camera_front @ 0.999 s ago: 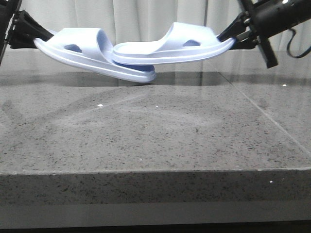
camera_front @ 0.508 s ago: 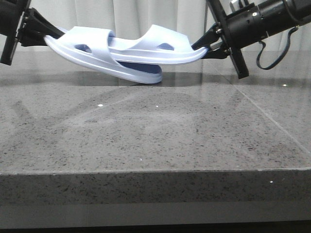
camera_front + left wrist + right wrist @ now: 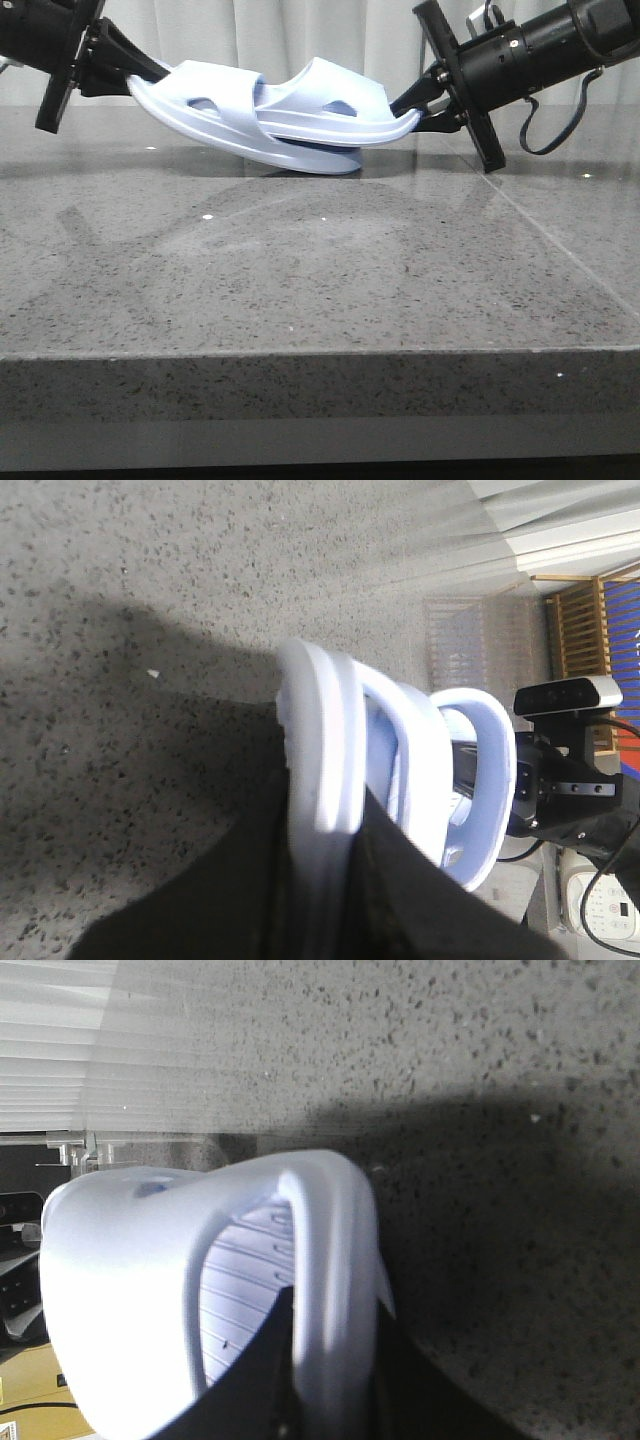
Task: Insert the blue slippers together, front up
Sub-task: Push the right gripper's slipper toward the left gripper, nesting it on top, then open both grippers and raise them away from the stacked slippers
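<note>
Blue slippers (image 3: 275,115) hang over the far part of the grey speckled table (image 3: 300,280), nested toe to toe, one pushed under the other's strap, straps facing up. I see my left gripper (image 3: 125,72) pinching the heel rim of the left one, and my right gripper (image 3: 412,108) pinching the heel of the right one. Only the lowest sole edge comes near the table.
</note>
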{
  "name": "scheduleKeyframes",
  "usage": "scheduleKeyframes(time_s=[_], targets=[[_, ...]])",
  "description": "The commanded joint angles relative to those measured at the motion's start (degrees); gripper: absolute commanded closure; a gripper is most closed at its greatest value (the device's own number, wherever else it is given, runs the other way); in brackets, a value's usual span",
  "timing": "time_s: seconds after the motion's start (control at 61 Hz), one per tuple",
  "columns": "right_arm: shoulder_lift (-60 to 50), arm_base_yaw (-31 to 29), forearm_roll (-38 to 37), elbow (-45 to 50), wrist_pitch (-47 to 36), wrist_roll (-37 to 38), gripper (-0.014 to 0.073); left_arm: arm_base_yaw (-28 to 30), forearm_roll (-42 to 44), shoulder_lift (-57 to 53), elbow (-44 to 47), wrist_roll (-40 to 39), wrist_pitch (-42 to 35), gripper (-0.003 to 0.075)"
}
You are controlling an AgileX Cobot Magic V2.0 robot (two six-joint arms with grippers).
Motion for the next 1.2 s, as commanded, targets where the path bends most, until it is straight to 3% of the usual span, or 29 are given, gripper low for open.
scheduleKeyframes(time_s=[0.0, 0.311, 0.426, 0.508, 0.655, 0.852, 1.18], targets=[[-2.6, 1.6, 4.0, -1.4, 6.4, -1.1, 0.071, -4.1, -7.7, -3.7, -1.4, -0.5, 6.9, 0.0741], [-2.6, 1.4, 3.6, -1.4, 7.5, -1.1, 0.0698, -4.0, -3.2, -3.7, -1.4, -0.4, 6.9, 0.074], [-2.9, 1.3, 1.9, -1.4, 7.3, -1.1, 0.0608, -3.8, -2.0, -3.7, -1.4, -0.4, 6.9, 0.074], [-2.9, 0.7, 1.2, -1.4, 8.0, -1.1, 0.048, -3.1, -1.1, -3.7, -1.4, -0.4, 6.9, 0.0733], [-2.9, -0.5, 1.0, -1.4, 9.4, -1.1, 0.0341, -1.0, 0.9, -3.7, -1.4, -0.4, 8.4, 0.0605], [-2.9, -2.6, 0.5, -1.4, 10.7, -1.1, 0.0331, 1.5, 2.6, -3.7, -1.4, -0.4, 9.9, 0.0383], [-5.2, -7.0, -3.1, -1.5, 10.8, -1.1, 0.0309, 4.5, 4.7, -3.7, -1.4, -0.4, 10.2, 0.0298]])
